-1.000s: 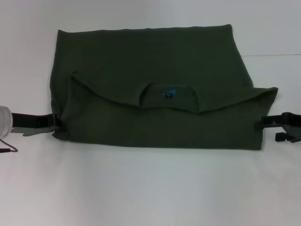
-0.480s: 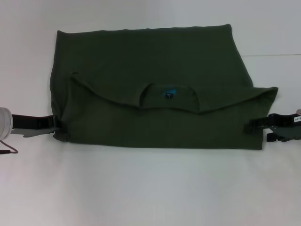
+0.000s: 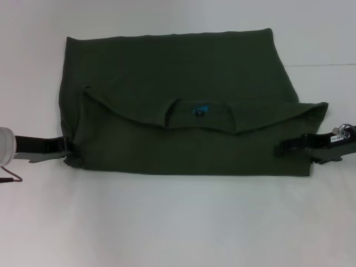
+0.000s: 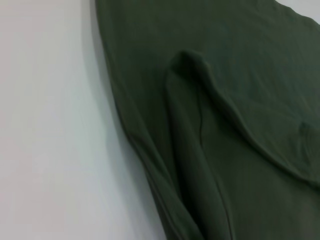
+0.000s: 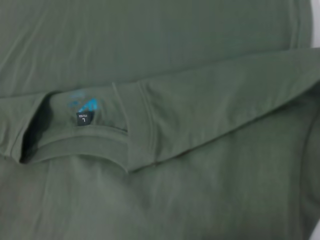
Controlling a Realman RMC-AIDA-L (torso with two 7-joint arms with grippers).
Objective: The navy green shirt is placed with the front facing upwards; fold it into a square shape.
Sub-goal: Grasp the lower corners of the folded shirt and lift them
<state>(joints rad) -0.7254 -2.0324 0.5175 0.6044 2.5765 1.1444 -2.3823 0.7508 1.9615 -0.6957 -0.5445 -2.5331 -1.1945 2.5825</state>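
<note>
The navy green shirt (image 3: 178, 72) lies flat on the white table, its collar end folded over toward me, so the round collar (image 3: 199, 114) sits mid-cloth. The black tag (image 5: 84, 118) with blue print shows inside the collar in the right wrist view. My left gripper (image 3: 65, 150) rests at the shirt's left edge, near the front corner. My right gripper (image 3: 292, 151) reaches in from the right, open, with its upper finger (image 3: 295, 146) lying over the cloth near the front right corner. The left wrist view shows only the shirt's folded flap (image 4: 195, 150) and side edge.
The white table (image 3: 178, 222) surrounds the shirt, with bare surface in front and to both sides. A thin dark cable (image 3: 10, 177) loops by my left arm at the left edge.
My right gripper has slid leftward, from just off the shirt's right edge to over the cloth. The left gripper and the shirt have stayed put.
</note>
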